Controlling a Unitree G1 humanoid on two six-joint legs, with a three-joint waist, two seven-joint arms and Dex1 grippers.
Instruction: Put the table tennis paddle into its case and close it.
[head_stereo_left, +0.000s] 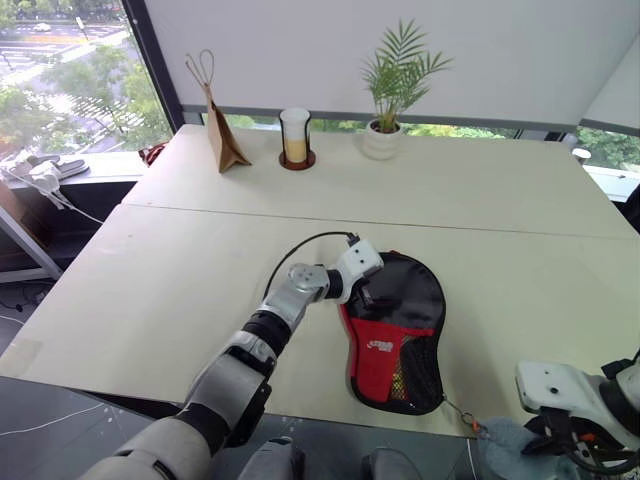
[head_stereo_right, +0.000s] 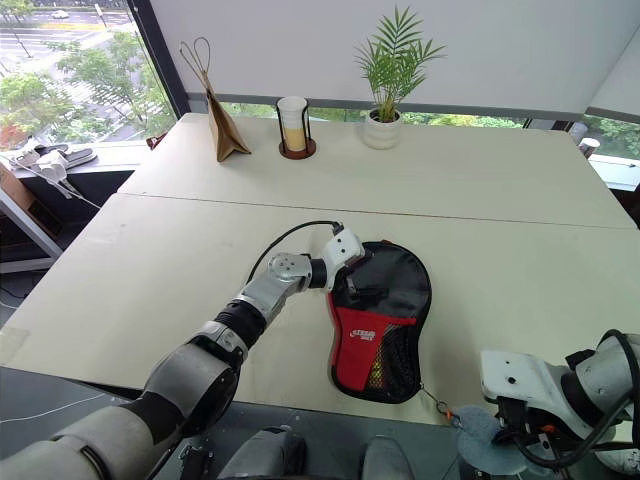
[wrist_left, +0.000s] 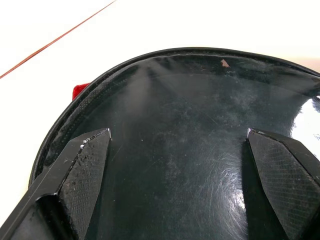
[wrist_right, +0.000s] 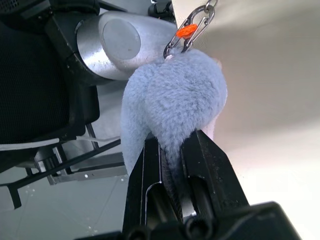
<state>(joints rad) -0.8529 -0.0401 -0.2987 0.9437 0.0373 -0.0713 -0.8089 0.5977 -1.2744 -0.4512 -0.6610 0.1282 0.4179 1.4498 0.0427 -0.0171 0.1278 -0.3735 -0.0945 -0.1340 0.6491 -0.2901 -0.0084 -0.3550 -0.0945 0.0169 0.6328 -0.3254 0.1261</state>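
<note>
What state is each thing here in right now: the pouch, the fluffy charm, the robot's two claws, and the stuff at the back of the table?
Black-and-red paddle case: flat on the table's near edge.
Grey-blue plush charm: hanging off the edge, pinched.
Right gripper: shut on the charm.
Left gripper: open, fingers spread over the case's glossy black face.
Brown paper bag: upright.
Glass cup: upright, partly filled.
Potted palm: upright.

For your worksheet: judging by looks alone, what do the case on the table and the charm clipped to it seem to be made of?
The case: seemingly glossy, coated black material with a red panel and open mesh pocket. The charm: grey-blue plush, fuzzy fibres visible, pinched in the right claw; its clip looks like shiny metal.
</note>
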